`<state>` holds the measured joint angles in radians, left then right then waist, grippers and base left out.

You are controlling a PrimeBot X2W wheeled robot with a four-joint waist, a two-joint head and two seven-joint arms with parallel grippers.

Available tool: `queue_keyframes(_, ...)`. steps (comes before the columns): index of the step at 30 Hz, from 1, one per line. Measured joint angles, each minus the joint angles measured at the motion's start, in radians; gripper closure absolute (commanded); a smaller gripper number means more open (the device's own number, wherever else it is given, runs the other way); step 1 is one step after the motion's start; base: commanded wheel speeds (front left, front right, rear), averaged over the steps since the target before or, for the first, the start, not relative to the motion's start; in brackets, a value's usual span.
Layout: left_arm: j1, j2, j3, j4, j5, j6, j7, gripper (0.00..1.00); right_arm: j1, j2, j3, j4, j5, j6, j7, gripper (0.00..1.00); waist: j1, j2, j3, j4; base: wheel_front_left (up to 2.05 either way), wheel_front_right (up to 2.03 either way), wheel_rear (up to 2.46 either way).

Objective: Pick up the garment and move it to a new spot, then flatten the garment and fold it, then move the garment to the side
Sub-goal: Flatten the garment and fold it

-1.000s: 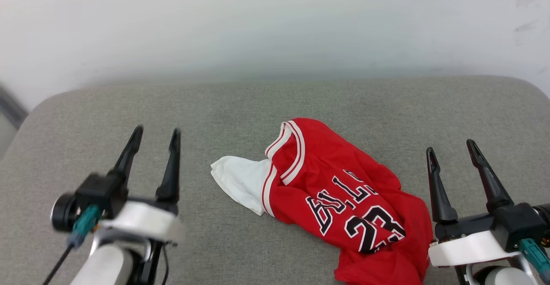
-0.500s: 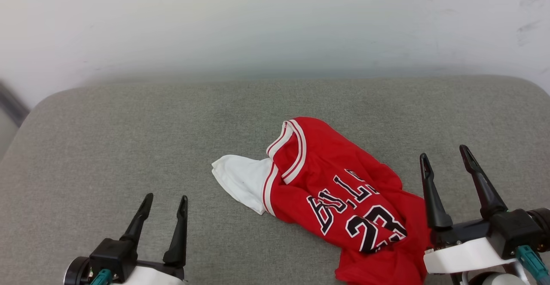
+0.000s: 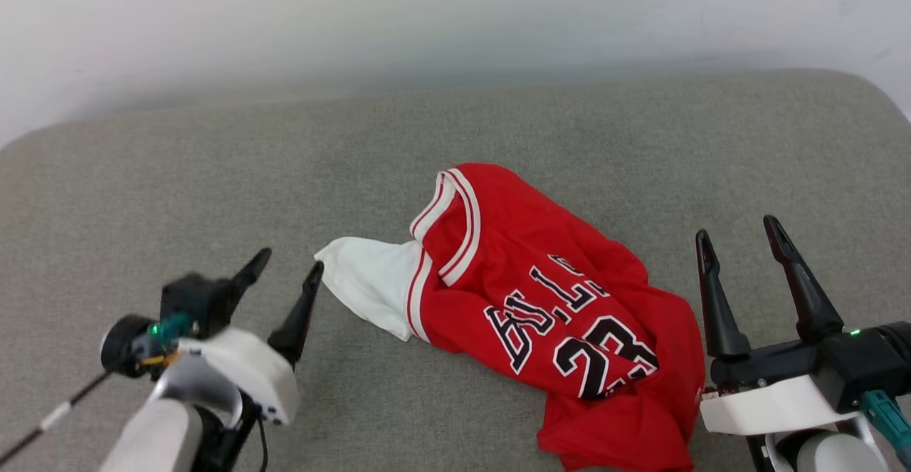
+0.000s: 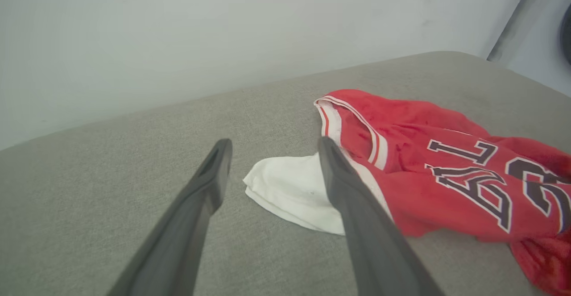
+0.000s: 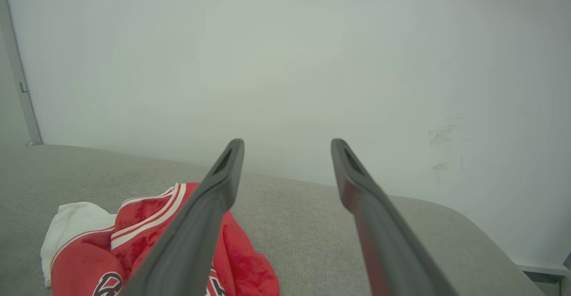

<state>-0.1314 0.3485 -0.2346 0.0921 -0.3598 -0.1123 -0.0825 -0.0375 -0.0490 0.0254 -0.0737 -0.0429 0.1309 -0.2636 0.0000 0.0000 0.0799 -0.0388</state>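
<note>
The garment [image 3: 548, 294] is a red jersey with a black "BULLS 23" print, lying crumpled on the grey cushion, its white sleeve [image 3: 366, 290] sticking out to the left. My left gripper [image 3: 292, 260] stands open just left of that sleeve, its right fingertip close to the sleeve's tip. In the left wrist view the sleeve [image 4: 290, 191] lies between and beyond the open left gripper [image 4: 272, 146]. My right gripper [image 3: 736, 226] is open at the garment's right edge, holding nothing. The right wrist view shows the garment [image 5: 147, 238] low at the left, beside the open right gripper [image 5: 285, 146].
The grey upholstered cushion [image 3: 178, 173] spreads wide to the left and behind the garment. A pale wall [image 3: 455, 16] rises right behind its far edge. The cushion's rounded right corner [image 5: 486, 238] lies beyond the right gripper.
The head camera has tilted, shifting the whole scene. My left gripper dropped low and back, then came up and rightward to the white sleeve's tip. The right gripper has barely moved.
</note>
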Motion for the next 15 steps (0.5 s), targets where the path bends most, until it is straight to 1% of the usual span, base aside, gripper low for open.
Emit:
queue_keyframes(2, -0.075, 0.028, -0.019, 0.009, -0.046, -0.007, 0.109, 0.0, -0.011, 0.0, 0.0, -0.002, 0.002, 0.0, 0.0, 0.0, 0.0, 0.0, 0.027, -0.009, 0.0, 0.0, 0.0)
queue_keyframes(4, -0.142, 0.059, -0.043, 0.025, -0.114, -0.012, 0.244, 0.0, -0.019, 0.0, 0.0, -0.004, 0.004, 0.0, 0.0, 0.0, 0.0, 0.0, 0.054, -0.018, 0.0, 0.0, 0.0)
queue_keyframes(6, -0.216, 0.084, -0.045, 0.038, -0.196, -0.016, 0.353, 0.0, -0.029, 0.0, 0.001, -0.008, 0.007, 0.0, 0.0, 0.0, 0.0, 0.0, 0.082, -0.028, 0.0, 0.0, 0.0)
queue_keyframes(10, -0.353, 0.165, -0.075, 0.078, -0.296, -0.016, 0.605, 0.0, -0.06, 0.0, 0.002, -0.015, 0.009, 0.0, 0.0, 0.0, 0.0002, 0.0, 0.139, -0.051, 0.0, 0.0, 0.0)
queue_keyframes(12, -0.401, 0.194, -0.099, 0.09, -0.327, -0.017, 0.704, 0.0, -0.072, 0.0, 0.002, -0.017, 0.014, 0.0, 0.0, 0.0, 0.0002, 0.0, 0.168, -0.062, 0.0, 0.0, 0.0)
queue_keyframes(15, -0.462, 0.23, -0.137, 0.108, -0.356, -0.017, 0.816, 0.0, -0.09, 0.0, 0.009, -0.016, 0.017, 0.0, 0.0, 0.0, 0.0003, 0.0, 0.211, -0.079, 0.0, 0.0, 0.0)
